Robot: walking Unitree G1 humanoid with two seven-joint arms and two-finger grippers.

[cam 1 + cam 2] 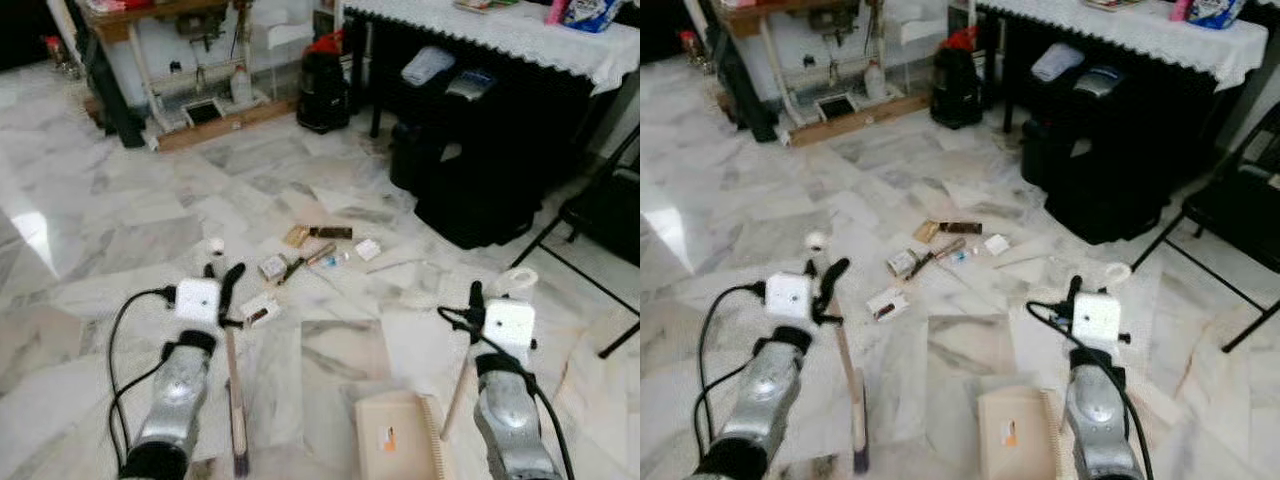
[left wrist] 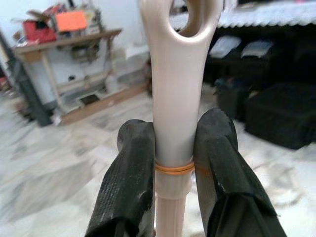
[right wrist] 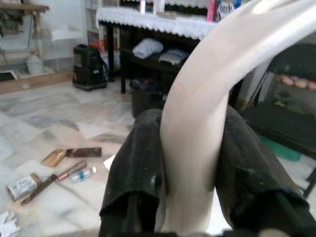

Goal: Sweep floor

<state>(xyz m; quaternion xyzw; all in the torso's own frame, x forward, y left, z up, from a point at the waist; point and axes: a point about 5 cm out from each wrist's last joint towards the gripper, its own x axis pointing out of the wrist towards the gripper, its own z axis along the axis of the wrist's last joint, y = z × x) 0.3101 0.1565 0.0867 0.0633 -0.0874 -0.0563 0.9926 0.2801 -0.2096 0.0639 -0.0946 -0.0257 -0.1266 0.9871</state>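
A white marble floor (image 1: 90, 220) is lying before the robot, with a lace-covered table (image 1: 500, 30) and dark bags (image 1: 480, 170) standing at the far right. The left gripper (image 2: 175, 163) is clamping the beige broom handle (image 2: 177, 74) between both black fingers (image 2: 131, 182), just above an orange band; in the left eye view that gripper (image 1: 222, 285) is hovering high over the floor, and the broom (image 1: 236, 400) is running back from it toward the robot, its dark head resting on the tiles. The right gripper (image 3: 190, 177) is squeezing the curved pale dustpan handle (image 3: 217, 74) on both sides; in the left eye view the dustpan (image 1: 400, 435) is sitting flat on the floor between the two arms, its handle rising to the right gripper (image 1: 478, 298). Ahead of both grippers, litter (image 1: 310, 250) is lying scattered on the tiles: small boxes, a brown wrapper, a pen-like stick and a tiny bottle, with the top end of the broom handle just beyond the left gripper. A black vacuum (image 1: 322, 85) is standing by a wooden workbench (image 1: 150, 15) at the rear.
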